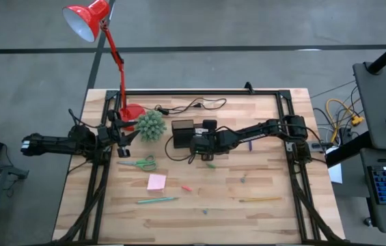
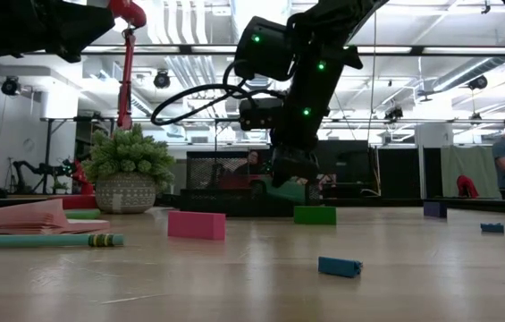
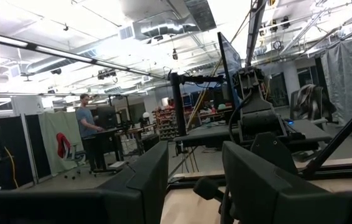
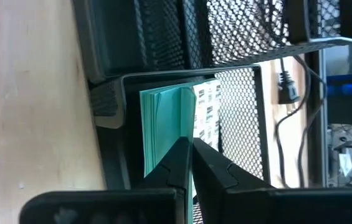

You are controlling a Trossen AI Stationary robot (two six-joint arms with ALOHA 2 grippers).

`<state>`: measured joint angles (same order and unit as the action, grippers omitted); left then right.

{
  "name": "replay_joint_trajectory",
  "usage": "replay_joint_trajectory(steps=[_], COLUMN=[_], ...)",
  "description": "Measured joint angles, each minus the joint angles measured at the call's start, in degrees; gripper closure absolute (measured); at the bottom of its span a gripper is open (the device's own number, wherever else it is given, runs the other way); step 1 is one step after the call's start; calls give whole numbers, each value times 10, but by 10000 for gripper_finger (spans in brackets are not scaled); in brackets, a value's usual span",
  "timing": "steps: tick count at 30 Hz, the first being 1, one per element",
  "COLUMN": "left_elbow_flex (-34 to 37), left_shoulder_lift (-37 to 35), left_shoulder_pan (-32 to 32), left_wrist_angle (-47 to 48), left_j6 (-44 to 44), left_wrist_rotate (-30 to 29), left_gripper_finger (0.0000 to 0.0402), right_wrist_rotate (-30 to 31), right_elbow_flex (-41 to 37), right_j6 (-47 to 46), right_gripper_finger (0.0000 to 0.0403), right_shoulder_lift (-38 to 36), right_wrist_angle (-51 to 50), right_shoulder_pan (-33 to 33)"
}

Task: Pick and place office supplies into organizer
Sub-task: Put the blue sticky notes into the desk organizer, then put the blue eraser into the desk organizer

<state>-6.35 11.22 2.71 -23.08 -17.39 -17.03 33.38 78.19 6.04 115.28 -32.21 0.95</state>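
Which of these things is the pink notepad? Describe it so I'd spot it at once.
Start at the red lamp at the far left corner of the wooden table, then come toward the near edge past the green-handled scissors. Just beyond them lies the pink sticky-note pad, the only flat pink square among thin sticks and tiny bits.

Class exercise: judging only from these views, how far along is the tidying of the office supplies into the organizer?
Early stage. In hand: the right gripper is shut on a green pad at a compartment of the organizer. Left on the table: scissors, pink sticky pad, green pen, yellow stick and small bits. The left gripper waits, open, beside the plant.
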Motion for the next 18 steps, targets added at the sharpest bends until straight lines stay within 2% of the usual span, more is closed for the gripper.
replay_joint_trajectory(steps=[12, 18], left_elbow_flex=[0, 0], left_shoulder_lift=[0, 0], left_shoulder_pan=[0, 0], left_wrist_angle=[0, 0], left_j6=[0, 0], left_wrist_rotate=[0, 0], left_gripper_finger=[262, 262], right_wrist_rotate=[-3, -3], right_elbow_flex=[0, 0], right_j6=[0, 0], right_gripper_finger=[306, 281], right_shoulder_lift=[0, -1], right_wrist_angle=[0, -1], right_shoulder_pan=[-2, -1])
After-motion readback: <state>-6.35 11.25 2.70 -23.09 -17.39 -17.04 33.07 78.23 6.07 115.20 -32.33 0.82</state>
